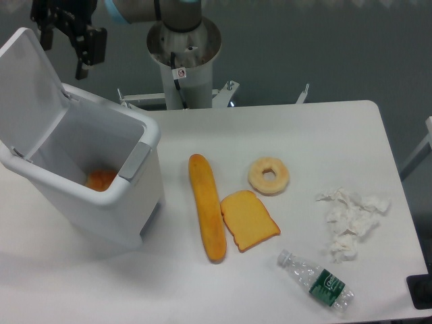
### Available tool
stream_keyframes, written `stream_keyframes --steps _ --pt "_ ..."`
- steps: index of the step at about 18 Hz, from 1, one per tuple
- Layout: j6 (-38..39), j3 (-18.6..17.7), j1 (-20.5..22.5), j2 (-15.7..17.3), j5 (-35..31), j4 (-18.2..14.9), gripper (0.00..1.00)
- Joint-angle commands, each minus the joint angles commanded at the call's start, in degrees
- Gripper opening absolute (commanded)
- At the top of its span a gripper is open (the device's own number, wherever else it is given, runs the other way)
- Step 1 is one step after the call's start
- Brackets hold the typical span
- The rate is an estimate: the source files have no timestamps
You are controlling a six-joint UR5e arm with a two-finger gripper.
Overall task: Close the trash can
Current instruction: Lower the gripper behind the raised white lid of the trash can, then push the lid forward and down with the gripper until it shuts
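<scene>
So the trash can (101, 196) sits on the left side of the white worktop (283, 142), and it's wide open: the flat lid (30, 94) is swung up and back on its hinge, leaning away toward the upper left. The grey latch tab (135, 160) is on the rim facing the food. Down inside the bin there's something orange (101, 179), can't really make out what it is.

The claw (71, 34) hangs above the top edge of the raised lid, just beside it, near the top left corner of the view. It's black and partly cut off by the frame, so I honestly can't tell if the fingers are spread or pressed together, or whether it's touching the lid.

Right of the bin: a long baguette (206, 216), a slice of toast (248, 220) touching it, a bagel (268, 175), some crumpled tissues (349, 219), and a plastic water bottle (317, 280) lying on its side near the front edge.
</scene>
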State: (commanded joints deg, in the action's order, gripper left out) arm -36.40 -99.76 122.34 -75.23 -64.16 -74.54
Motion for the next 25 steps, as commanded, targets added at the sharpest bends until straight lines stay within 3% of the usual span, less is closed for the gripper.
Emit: stream_keyframes --steps 7,13,25 --pt "3.1 1.6 0.0 -1.4 -0.2 1.9 1.0" --pt "5.9 5.0 0.4 -4.8 -0.5 3.8 1.0" --pt "5.4 5.4 7.3 -4.3 -0.8 3.8 1.0"
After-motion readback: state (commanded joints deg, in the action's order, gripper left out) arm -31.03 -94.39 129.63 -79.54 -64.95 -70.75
